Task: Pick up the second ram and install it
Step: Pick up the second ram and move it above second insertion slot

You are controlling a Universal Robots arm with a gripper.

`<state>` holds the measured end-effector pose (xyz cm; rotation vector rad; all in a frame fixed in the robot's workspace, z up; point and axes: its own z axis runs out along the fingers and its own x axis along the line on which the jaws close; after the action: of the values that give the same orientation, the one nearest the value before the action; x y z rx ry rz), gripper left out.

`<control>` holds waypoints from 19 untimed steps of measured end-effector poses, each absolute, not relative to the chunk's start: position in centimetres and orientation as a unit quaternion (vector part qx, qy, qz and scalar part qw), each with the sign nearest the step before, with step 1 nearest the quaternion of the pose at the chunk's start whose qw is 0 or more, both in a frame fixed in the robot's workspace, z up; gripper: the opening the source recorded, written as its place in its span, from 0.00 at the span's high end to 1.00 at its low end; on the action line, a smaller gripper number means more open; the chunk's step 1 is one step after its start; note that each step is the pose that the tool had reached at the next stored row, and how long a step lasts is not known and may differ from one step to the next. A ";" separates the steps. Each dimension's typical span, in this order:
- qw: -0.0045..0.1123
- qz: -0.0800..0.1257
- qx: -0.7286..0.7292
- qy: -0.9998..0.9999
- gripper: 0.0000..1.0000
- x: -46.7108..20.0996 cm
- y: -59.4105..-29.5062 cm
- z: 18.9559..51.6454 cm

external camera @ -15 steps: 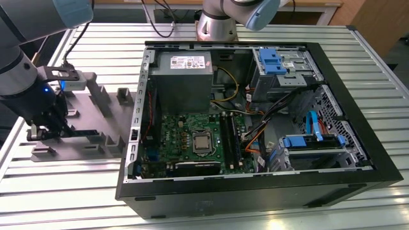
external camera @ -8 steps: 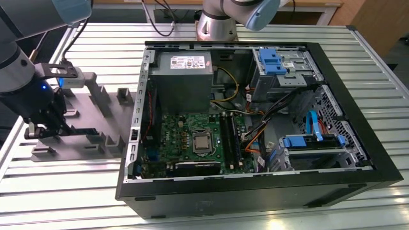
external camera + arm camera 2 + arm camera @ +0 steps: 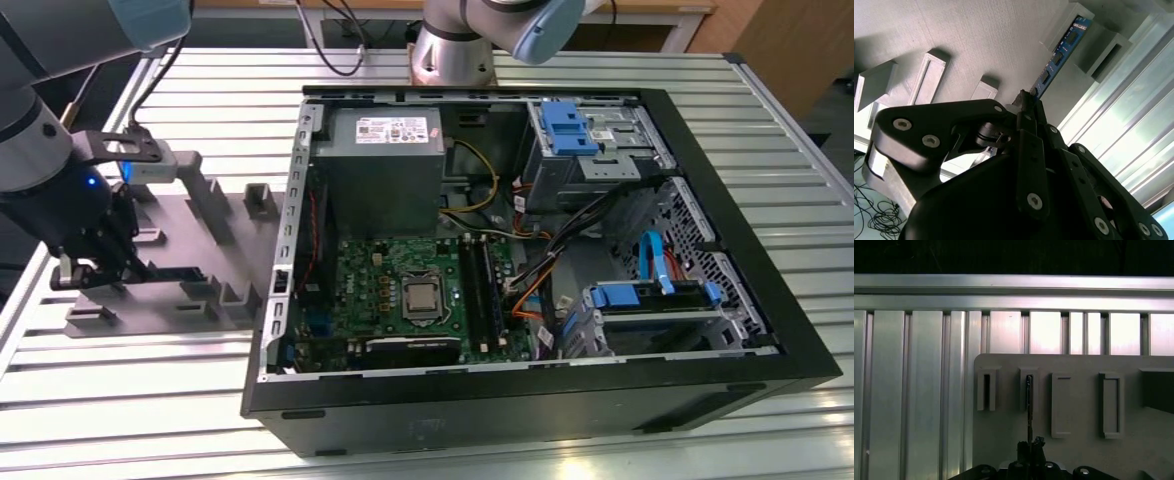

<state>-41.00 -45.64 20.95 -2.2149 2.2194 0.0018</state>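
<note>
One end effector point(image 3: 1027, 98) clamps second ram point(image 3: 1060, 53), pointing lengthwise at tray point(image 3: 979, 30).

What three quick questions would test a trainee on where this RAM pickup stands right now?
1. True or false: the end effector is shut on the long narrow blue circuit-board stick.
2. The stick's far end sits at: A) a green motherboard slot; B) the grey plastic holder tray; C) a blue drive bracket.
3. Fill in: in the exterior view, the tray lies to the ____ of the open black computer case.
Key: 1 true; 2 B; 3 left.
</note>
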 end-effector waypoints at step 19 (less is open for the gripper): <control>0.003 0.001 -0.706 0.708 0.86 -41.0 -45.6 22.6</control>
<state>-41.01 -45.64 22.62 -2.2149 2.2195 0.0018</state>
